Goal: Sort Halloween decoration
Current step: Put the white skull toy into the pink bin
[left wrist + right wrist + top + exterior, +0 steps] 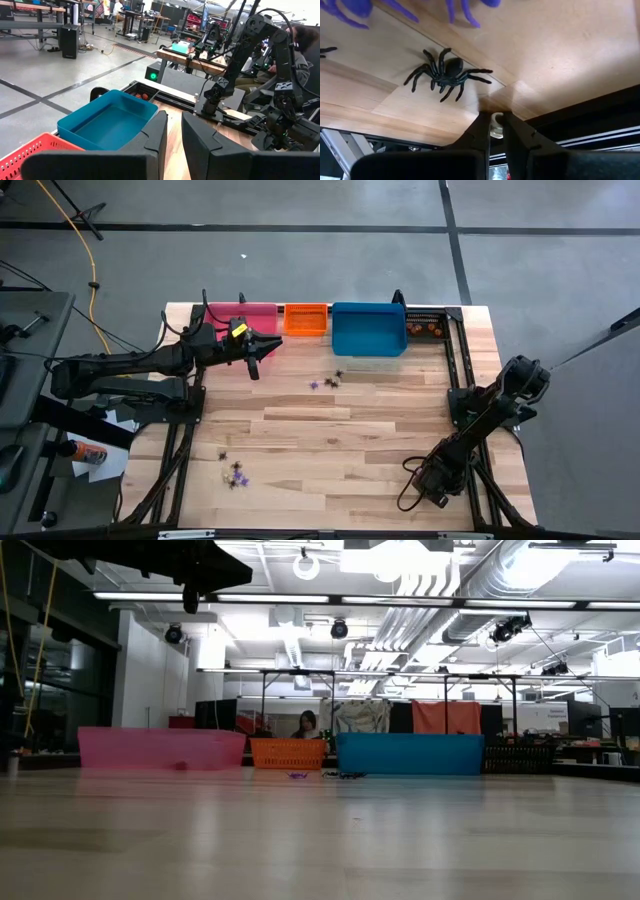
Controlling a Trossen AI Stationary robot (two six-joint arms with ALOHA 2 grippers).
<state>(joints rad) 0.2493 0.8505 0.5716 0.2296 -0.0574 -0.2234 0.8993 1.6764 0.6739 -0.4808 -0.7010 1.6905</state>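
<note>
Near the blue bin (368, 328), at the tabletop's (330, 440) far edge, a small cluster of Halloween decoration (328, 380) lay just in front of the bin, too tiny to tell piece from piece. Another cluster (235, 473) sat well apart from the bin, toward the near left edge. The left gripper (252, 365) hovered beside the pink bin (242, 311), left of the blue bin; its fingers (155, 137) stood slightly parted, holding nothing. The right gripper (433, 488) hung far from the blue bin at the near right edge, fingers (481, 131) pinching a pale trinket (495, 126), mostly hidden. A black spider (448, 72) showed close by; purple ones were cut off.
</note>
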